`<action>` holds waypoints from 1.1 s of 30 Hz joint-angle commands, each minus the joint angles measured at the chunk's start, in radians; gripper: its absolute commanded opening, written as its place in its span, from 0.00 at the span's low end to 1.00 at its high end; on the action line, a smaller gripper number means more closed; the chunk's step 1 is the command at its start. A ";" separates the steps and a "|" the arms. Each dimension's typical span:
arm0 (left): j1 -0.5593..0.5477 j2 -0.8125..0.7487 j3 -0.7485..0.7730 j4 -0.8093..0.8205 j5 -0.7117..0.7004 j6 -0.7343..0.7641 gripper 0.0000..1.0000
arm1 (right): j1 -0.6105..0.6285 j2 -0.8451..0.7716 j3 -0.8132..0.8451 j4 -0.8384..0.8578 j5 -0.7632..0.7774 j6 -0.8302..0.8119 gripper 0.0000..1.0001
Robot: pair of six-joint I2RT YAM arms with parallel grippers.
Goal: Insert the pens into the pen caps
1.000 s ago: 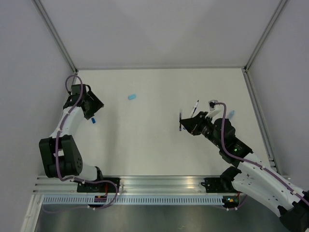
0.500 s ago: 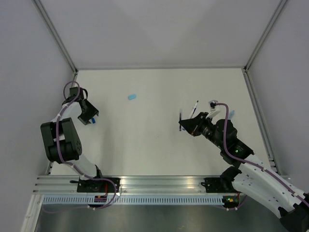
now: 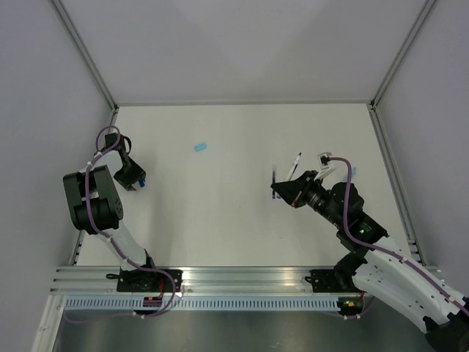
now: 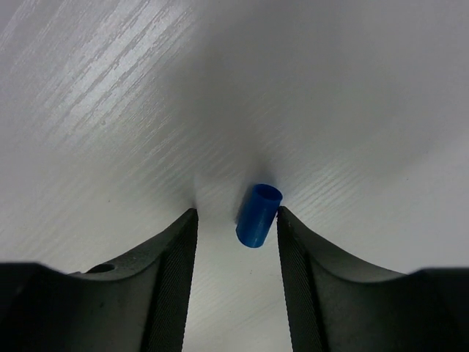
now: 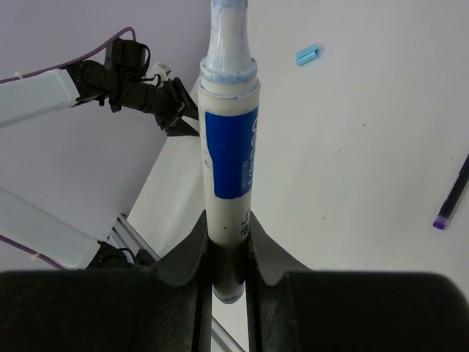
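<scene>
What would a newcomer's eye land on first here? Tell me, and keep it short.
The right hand is clamped on a white pen with a blue label, which fills the middle of the right wrist view. Near the left side of the table, the left hand stands open around a dark blue cap resting on the surface. A light blue cap lies alone farther back.

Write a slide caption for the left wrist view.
Left end effector straddling a dark blue pen cap on the white table, jaws apart.
</scene>
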 commanded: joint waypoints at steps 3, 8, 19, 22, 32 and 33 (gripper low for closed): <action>0.003 0.043 0.030 0.003 -0.010 0.038 0.49 | -0.002 -0.024 0.003 0.029 -0.007 0.013 0.00; 0.003 0.051 0.028 0.003 0.012 0.050 0.43 | -0.002 -0.022 0.003 0.030 -0.005 0.013 0.00; 0.001 0.070 0.022 0.003 0.041 0.044 0.42 | -0.001 -0.022 0.003 0.029 -0.001 0.010 0.00; 0.000 0.077 0.022 0.005 0.051 0.047 0.37 | -0.002 -0.027 0.003 0.026 0.007 0.009 0.00; -0.026 0.064 0.008 0.015 0.082 0.061 0.09 | -0.002 -0.030 0.003 0.021 0.012 0.004 0.00; -0.032 0.054 0.004 0.020 0.084 0.062 0.03 | -0.002 -0.028 0.002 0.021 0.016 0.004 0.00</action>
